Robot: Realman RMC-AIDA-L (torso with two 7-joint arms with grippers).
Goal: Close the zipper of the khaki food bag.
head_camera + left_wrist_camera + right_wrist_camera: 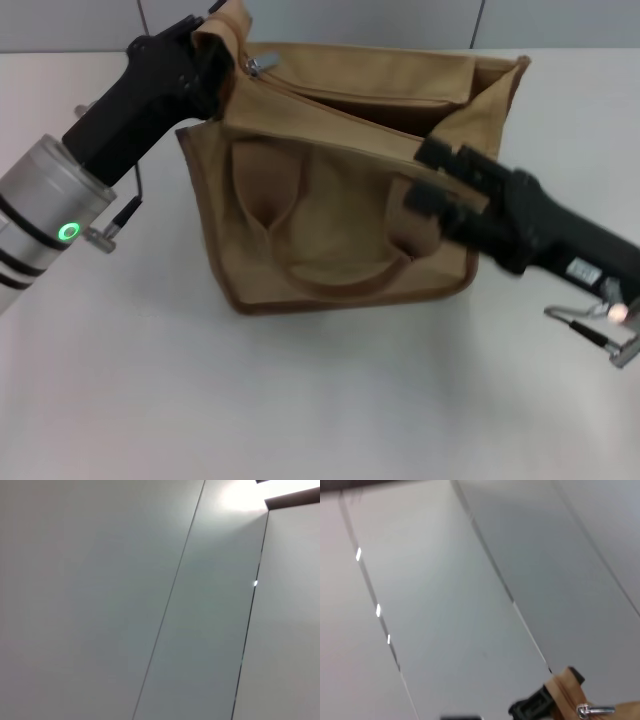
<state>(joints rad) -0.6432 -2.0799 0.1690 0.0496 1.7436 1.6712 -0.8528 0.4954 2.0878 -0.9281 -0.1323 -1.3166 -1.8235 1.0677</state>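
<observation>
The khaki food bag (330, 230) stands on the white table, its top gaping open and one handle hanging down the near side. The zipper (345, 105) runs along the open top, with its silver slider (262, 64) at the bag's far-left end. My left gripper (222, 48) is shut on the bag's top-left corner cloth, right beside the slider. The right wrist view shows that same corner cloth (568, 689), the slider (594, 710) and the left gripper (534, 708). My right gripper (432, 178) hovers open before the bag's upper right part, holding nothing.
The white table (300, 410) spreads out in front of the bag and to both sides. Grey wall panels (330, 20) rise behind it. A thin cable loop (585, 322) hangs by my right wrist. Only wall panels show in the left wrist view.
</observation>
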